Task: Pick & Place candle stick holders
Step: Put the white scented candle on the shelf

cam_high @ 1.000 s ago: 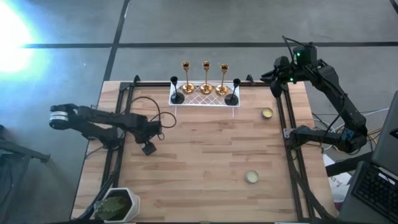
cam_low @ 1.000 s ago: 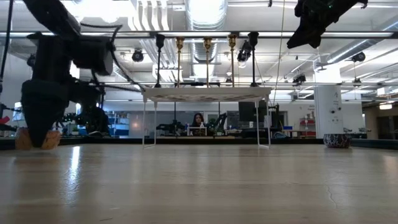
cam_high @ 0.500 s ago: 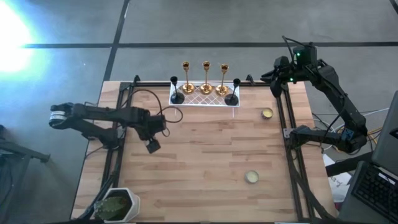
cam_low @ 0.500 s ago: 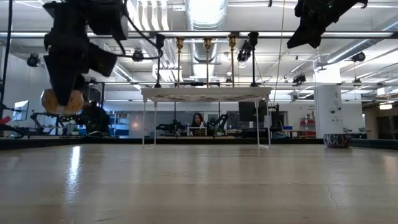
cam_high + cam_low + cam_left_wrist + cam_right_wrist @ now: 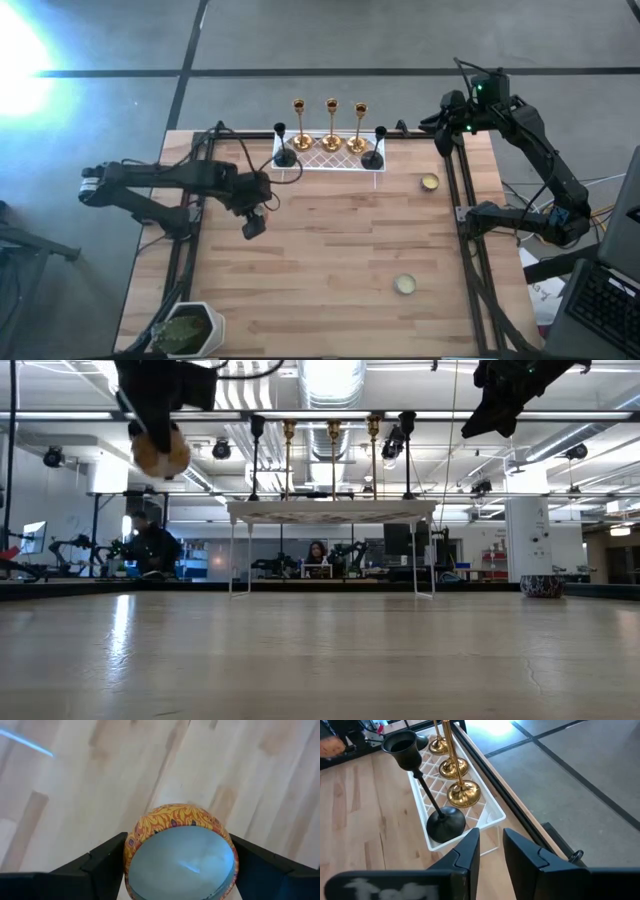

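My left gripper (image 5: pixel 253 225) is shut on a low round cup with an orange-yellow patterned wall (image 5: pixel 180 854), high above the table's left half; the cup also shows in the low view (image 5: pixel 160 452). Three gold sticks (image 5: pixel 331 125) and two black holders (image 5: pixel 284 150) (image 5: pixel 374 150) stand by their round bases on the white lattice tray (image 5: pixel 330 160) at the far edge. Two more cups (image 5: pixel 429 182) (image 5: pixel 404 284) sit on the table at the right. My right gripper (image 5: pixel 491 847) waits raised over the far right corner, empty, its fingers a narrow gap apart. My left gripper pinches the cup between its two fingers (image 5: pixel 107 852), one on each opposite side of the round outer wall (image 5: pixel 131 845). The fingers come from above, pointing down. The cup is lifted clear of the table, its pale round face toward the wrist.
A white pot with a green plant (image 5: pixel 190 328) stands at the near left corner. Dark frame rails (image 5: pixel 468 210) run along the table's left and right sides. The tray stands on thin legs (image 5: pixel 232 555). Bare wood (image 5: pixel 330 250) lies between the tray and the near edge.
My left gripper has risen from near table height to well above it, drifting toward the right and far edges, toward the tray. The cup has gone up with it, lifted clear of the table. The right arm has kept still.
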You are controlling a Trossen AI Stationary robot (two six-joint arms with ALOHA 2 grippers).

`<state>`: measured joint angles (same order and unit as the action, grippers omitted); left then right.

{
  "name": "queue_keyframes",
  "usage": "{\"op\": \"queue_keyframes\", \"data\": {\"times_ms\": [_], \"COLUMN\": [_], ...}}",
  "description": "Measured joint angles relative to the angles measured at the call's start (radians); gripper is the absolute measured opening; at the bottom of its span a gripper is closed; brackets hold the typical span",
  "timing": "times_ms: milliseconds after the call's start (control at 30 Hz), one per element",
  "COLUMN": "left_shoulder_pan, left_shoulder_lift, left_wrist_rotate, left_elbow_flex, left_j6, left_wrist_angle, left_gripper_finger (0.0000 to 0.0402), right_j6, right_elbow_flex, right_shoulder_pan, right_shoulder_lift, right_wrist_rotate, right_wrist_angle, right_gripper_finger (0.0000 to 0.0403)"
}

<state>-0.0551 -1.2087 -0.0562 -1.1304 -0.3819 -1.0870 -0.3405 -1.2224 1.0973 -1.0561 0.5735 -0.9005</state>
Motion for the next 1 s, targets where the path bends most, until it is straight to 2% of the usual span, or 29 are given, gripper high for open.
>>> {"op": "queue_keyframes", "data": {"times_ms": [233,500,667,867,1000], "left_shoulder_pan": [0.013,0.013,0.011,0.012,0.012], "left_shoulder_lift": [0.0,-0.003,-0.014,-0.077,-0.155], "left_wrist_rotate": [0.005,0.054,0.085,0.085,0.102], "left_elbow_flex": [-0.08,-0.074,-0.074,-0.099,-0.168], "left_j6": [0.043,0.062,0.07,0.106,0.182], "left_wrist_angle": [-0.018,-0.119,-0.111,-0.104,-0.095], "left_gripper_finger": [0.0301,0.0301,0.0301,0.0301,0.0301], "right_j6": [0.0,0.0,0.0,0.0,0.0], "right_elbow_flex": [0.0,0.0,0.0,0.0,0.0], "right_shoulder_pan": [0.0,0.0,0.0,0.0,0.0], "right_shoulder_lift": [0.0,0.0,0.0,0.0,0.0], "right_wrist_rotate": [0.0,0.0,0.0,0.0,0.0], "right_wrist_angle": [0.0,0.0,0.0,0.0,0.0], "right_gripper_finger": [0.0089,0.0078,0.0069,0.0073,0.008]}}
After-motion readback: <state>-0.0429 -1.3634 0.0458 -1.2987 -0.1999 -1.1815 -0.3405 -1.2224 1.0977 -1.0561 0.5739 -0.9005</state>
